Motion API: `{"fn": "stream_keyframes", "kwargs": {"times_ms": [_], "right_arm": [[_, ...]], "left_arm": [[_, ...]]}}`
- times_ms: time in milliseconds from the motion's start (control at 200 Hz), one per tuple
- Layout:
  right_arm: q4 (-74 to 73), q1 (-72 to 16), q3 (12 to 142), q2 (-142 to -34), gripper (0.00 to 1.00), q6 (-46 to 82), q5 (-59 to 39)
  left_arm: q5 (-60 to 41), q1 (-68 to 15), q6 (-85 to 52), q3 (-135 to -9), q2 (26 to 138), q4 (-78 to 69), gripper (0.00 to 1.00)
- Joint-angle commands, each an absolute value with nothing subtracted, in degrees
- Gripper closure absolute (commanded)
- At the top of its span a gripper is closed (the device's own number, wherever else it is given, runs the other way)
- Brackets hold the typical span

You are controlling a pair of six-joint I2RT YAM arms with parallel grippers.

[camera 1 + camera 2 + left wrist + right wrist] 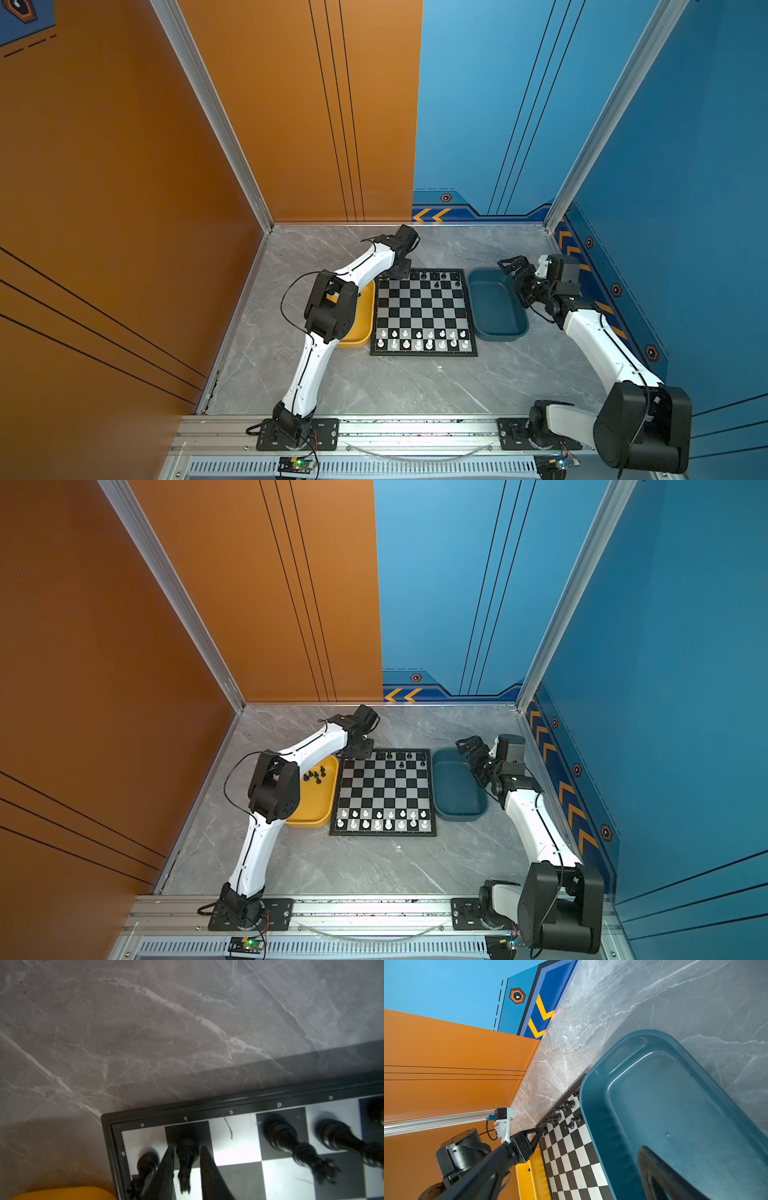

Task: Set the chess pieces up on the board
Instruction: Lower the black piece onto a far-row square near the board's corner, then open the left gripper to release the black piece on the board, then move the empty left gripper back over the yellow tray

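**Bimanual set-up, both top views.** The board point(424, 311) point(384, 791) lies at the centre of the grey marbled worktop point(374, 386). A yellow tray point(361, 328) point(320, 808) sits just beside the board's left edge and a blue tray point(498, 336) point(457, 816) just beside its right edge. White pieces point(417, 344) point(377, 824) fill the two rows along the board's lower edge. Black pieces point(424, 275) point(389, 755) stand in the two rows at its upper edge, most of them in the top row. In a top view, more black pieces point(316, 775) lie clustered in the upper part of the yellow tray. The left claw point(401, 272) point(359, 750) is at the board's upper left corner. In the left wrist view this claw point(188, 1149) has its fingers point(166, 1167) parted a little, one on each side of an upright knight point(186, 1157) on the dark square marked b. A thin gap shows on either side, so the knight stands free of both fingers. A rook point(147, 1161) stands on the corner square just beside it, and two taller pieces stand further along the same row. The right claw point(512, 266) point(467, 744) hangs above the upper end of the blue tray. The right wrist view shows only one dark finger point(664, 1178) over the tray floor point(675, 1105), and this claw is wide open.
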State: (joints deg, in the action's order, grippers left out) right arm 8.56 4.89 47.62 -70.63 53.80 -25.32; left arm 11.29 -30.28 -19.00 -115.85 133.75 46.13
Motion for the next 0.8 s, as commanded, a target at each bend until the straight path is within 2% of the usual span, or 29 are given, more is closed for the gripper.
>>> {"fn": "stream_keyframes", "kwargs": {"times_ms": [0,160,435,796], "right_arm": [[9.49,5.19,47.95,-70.14,0.00,53.00,-25.67],[9.40,5.19,47.96,-70.14,0.00,53.00,-25.66],[9.25,5.19,48.02,-70.14,0.00,53.16,-25.66],[9.22,5.01,47.96,-69.88,0.00,53.26,-25.73]], "left_arm": [[10.55,-29.79,-19.16,-115.40,134.08,47.41,0.71],[10.48,-29.79,-19.08,-115.68,133.35,47.46,0.64],[10.69,-29.79,-18.63,-116.06,129.30,47.46,0.58],[17.53,-29.85,-16.97,-109.56,113.08,46.62,0.54]]}}
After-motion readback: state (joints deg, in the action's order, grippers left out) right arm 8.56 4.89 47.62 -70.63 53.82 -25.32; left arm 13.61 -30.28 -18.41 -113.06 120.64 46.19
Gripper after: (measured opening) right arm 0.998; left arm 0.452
